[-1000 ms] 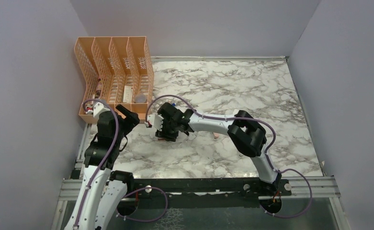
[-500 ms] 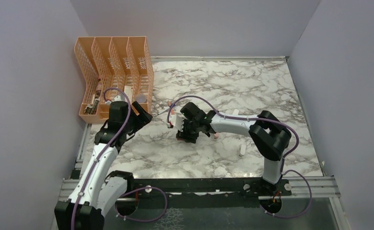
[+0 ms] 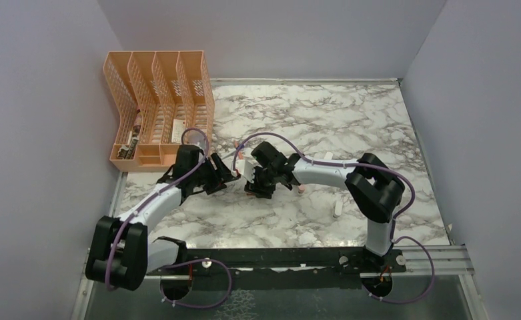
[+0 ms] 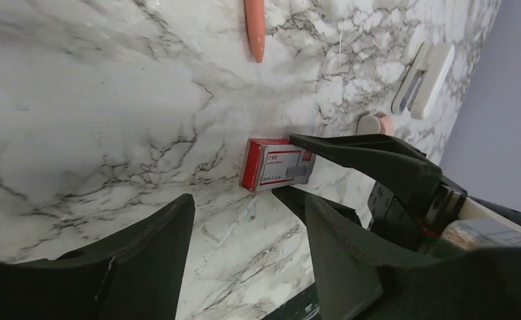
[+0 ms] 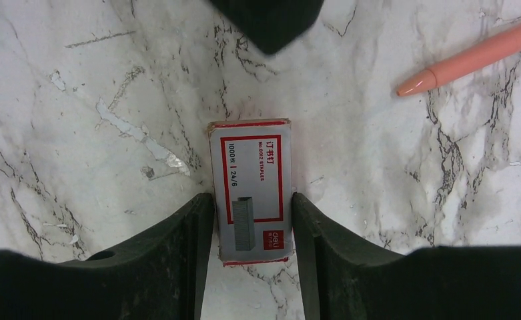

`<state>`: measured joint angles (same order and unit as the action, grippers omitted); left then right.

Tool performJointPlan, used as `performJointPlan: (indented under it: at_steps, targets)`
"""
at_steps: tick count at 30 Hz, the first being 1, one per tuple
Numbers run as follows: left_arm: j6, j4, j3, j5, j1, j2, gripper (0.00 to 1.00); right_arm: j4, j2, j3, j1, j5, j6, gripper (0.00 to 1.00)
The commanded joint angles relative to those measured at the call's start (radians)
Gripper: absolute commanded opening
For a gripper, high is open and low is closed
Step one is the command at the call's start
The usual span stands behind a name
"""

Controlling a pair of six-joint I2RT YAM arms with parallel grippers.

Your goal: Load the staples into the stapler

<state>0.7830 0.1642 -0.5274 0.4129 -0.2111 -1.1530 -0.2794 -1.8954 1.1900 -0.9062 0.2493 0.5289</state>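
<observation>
The staples box [image 5: 251, 160], red and white with a grey staple block printed on it, lies flat on the marble. My right gripper [image 5: 252, 197] has one finger against each long side of it. The box also shows in the left wrist view [image 4: 277, 163], with the right fingers [image 4: 364, 150] around its far end. My left gripper [image 4: 247, 200] is open and empty, a short way from the box's free end; in the top view [image 3: 227, 177] it faces my right gripper [image 3: 254, 189]. The white stapler [image 4: 423, 80] lies apart, right of both grippers [image 3: 337, 208]. The loose staples are not visible.
An orange pen [image 5: 471, 57] lies beyond the box, seen also in the left wrist view [image 4: 254, 27]. A short pink block [image 4: 375, 123] sits between box and stapler [image 3: 300, 189]. An orange file rack [image 3: 157, 107] stands at the back left. Grey walls enclose the table.
My left arm has swung right from the file rack to just left of the box. My right gripper moved right a second ago, then stayed put.
</observation>
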Motion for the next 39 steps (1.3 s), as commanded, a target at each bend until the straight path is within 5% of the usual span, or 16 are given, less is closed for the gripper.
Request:
performJointPlan:
  at_steps: [1, 9, 39]
  targets:
    - [0.056, -0.235, 0.032, 0.088, -0.055, -0.098, 0.61, 0.027, -0.028, -0.027, 0.015, 0.024, 0.016, 0.50]
    - [0.095, -0.434, 0.073, 0.105, -0.101, -0.213, 0.50, 0.042, -0.017, -0.033, 0.025, 0.044, 0.023, 0.49]
    - [0.100, -0.612, 0.132, 0.114, -0.178, -0.354, 0.31, 0.041, -0.041, 0.010, 0.023, 0.104, 0.028, 0.49]
